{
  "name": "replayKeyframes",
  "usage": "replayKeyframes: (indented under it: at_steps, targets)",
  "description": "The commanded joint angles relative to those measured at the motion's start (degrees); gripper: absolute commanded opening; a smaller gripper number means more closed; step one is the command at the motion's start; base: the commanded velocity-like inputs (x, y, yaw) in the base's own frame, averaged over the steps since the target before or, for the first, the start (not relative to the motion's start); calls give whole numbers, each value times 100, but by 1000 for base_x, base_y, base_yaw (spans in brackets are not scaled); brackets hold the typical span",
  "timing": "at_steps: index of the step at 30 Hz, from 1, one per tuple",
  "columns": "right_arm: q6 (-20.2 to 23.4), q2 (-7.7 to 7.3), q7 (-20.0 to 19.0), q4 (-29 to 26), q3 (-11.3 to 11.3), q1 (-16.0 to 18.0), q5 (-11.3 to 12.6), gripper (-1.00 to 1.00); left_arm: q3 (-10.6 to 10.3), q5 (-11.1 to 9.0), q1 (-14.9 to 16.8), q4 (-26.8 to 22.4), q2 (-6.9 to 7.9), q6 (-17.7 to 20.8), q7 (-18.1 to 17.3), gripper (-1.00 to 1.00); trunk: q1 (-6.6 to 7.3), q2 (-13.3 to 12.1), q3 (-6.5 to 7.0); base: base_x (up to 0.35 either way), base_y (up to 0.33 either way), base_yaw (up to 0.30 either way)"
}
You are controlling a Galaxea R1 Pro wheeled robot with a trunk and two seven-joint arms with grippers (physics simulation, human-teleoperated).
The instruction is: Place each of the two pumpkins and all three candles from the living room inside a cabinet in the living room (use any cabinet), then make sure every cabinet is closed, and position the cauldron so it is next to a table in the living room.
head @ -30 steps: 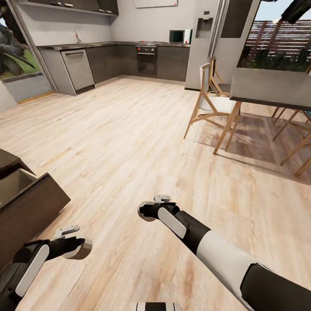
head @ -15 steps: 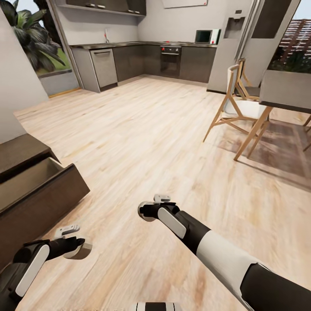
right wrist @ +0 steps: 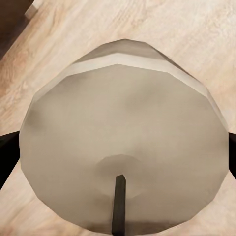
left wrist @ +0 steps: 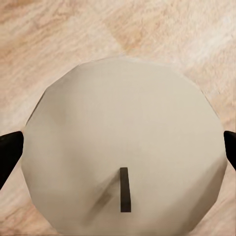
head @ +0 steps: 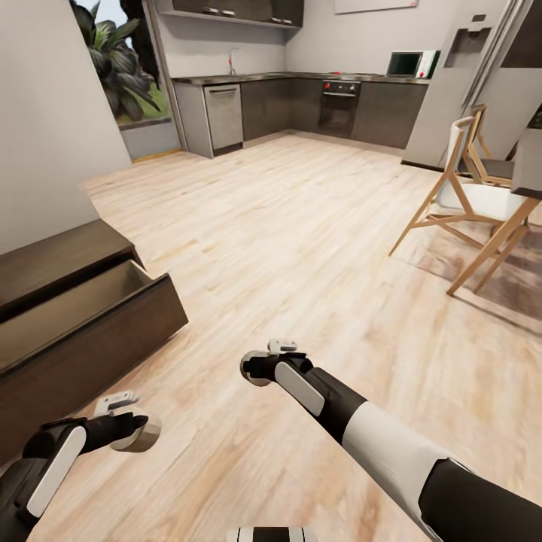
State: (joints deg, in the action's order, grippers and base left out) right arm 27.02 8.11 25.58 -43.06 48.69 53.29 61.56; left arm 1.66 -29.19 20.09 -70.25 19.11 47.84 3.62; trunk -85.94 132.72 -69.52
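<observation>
Each of my grippers holds one candle over the plank floor. My left gripper (head: 129, 430) is shut on a stubby beige-grey candle (head: 143, 437) at the lower left of the head view; in the left wrist view that candle (left wrist: 123, 147) shows its flat top and dark wick between the black fingertips (left wrist: 9, 155). My right gripper (head: 260, 366) is shut on a second candle (head: 249, 369), seen close in the right wrist view (right wrist: 123, 142). The dark-brown cabinet (head: 45, 263) stands at the left with a drawer (head: 98, 331) pulled out, pale inside. Pumpkins, cauldron and table are out of view.
A pale wall (head: 53, 120) rises behind the cabinet. A wooden chair (head: 470, 203) and a dining table corner (head: 529, 162) stand at the right. Grey kitchen units (head: 301, 105) and a tall fridge (head: 459, 83) line the far wall. Wood floor (head: 286, 226) stretches between.
The camera has turned left, so the cabinet and its open drawer show more and the chair has slid right. Both arms keep their pose, still holding the candles.
</observation>
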Motion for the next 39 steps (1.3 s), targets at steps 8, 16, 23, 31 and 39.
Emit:
replayKeyframes:
  at_steps: [8, 16, 23, 31, 39]
  targets:
    - [-3, -2, 43, -10, 20, 6, 49, -100, 1, -43, 3, -6, 2, 24, 34, -100, 1, 2, -4, 0, 0, 291]
    - [-3, -2, 36, -10, 26, 6, 49, -100, 1, -43, 3, -6, 1, 24, 34, -100, 1, 2, -4, 0, 0, 291]
    - [-3, -2, 35, -10, 26, 6, 49, -100, 1, -43, 3, 4, 1, 24, 34, -100, 1, 2, -4, 0, 0, 292]
    - [-3, -2, 41, -10, 102, 6, 48, -100, 1, -48, 3, 20, -3, 22, 34, -100, 1, 2, -4, 0, 0, 292]
    - [-3, -2, 44, -10, 191, 6, 49, -100, 3, -52, 3, 7, -3, 22, 34, -100, 1, 2, -4, 0, 0, 292]
